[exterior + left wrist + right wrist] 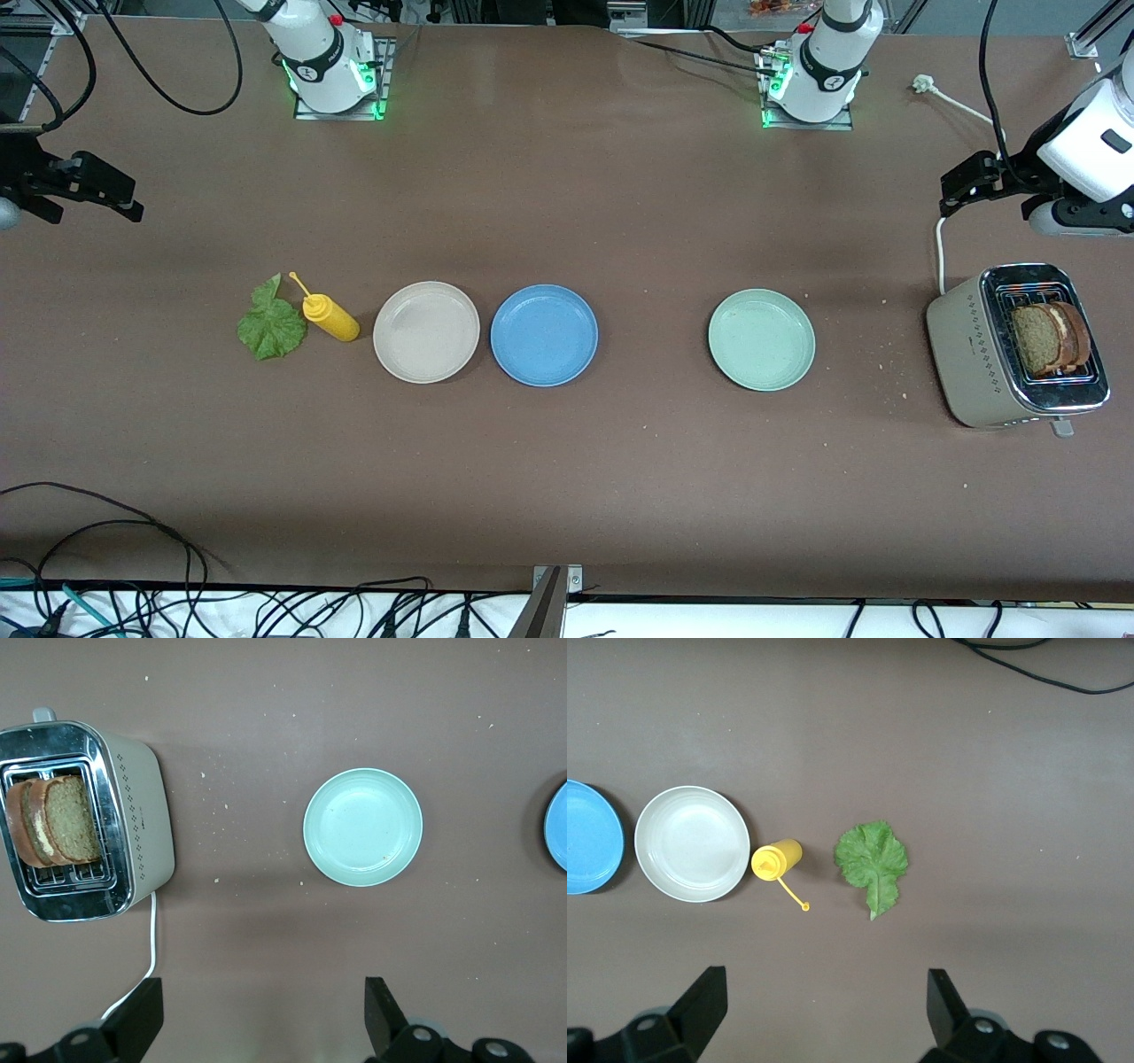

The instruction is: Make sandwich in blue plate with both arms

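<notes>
Bread slices (1050,338) sit half-hidden in toaster (974,350); blue plate (544,335) bare.

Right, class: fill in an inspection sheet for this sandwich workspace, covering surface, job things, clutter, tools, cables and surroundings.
Surface: brown table, scattered crumbs.
Job's things: blue plate empty; bread slices upright in the toaster; lettuce leaf flat beside the yellow bottle.
Clutter: beige plate and green plate, both empty.
Tools: left tool open above bare table by the toaster; right tool open above bare table by the leaf.
Cables: toaster cord; loose cables at table's near edge.
Surroundings: two more white robot arms at the table's far edge.
</notes>
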### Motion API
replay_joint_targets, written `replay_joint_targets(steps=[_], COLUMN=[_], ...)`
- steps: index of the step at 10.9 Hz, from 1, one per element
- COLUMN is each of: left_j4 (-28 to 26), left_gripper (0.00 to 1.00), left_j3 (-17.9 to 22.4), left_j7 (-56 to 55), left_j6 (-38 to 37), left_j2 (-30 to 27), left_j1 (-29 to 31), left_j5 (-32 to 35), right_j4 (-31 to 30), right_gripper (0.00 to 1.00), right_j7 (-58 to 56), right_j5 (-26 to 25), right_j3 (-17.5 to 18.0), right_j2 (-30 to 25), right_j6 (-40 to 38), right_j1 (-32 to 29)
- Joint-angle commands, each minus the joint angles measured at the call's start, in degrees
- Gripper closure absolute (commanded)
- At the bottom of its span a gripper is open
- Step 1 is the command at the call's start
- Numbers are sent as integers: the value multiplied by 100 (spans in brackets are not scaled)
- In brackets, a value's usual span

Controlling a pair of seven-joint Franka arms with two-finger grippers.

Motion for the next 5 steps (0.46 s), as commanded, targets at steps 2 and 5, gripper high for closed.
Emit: replay_joint_targets(steps=[2, 5], left_j4=[199, 234], left_gripper=[0, 0], left_j3=[-5, 12], left_j7=[-8, -17], left_j6=[72, 73], left_j2=[91, 65], left_j1=[2, 20], left_j5=[-24, -33], right_j4=[81, 72], right_gripper=[0, 0], right_j7=[46, 37], right_j5=[-13, -13], right_j3=[36, 27], right_j2=[-40, -40], right_j6=[-97, -97], right_j1=[-18, -18])
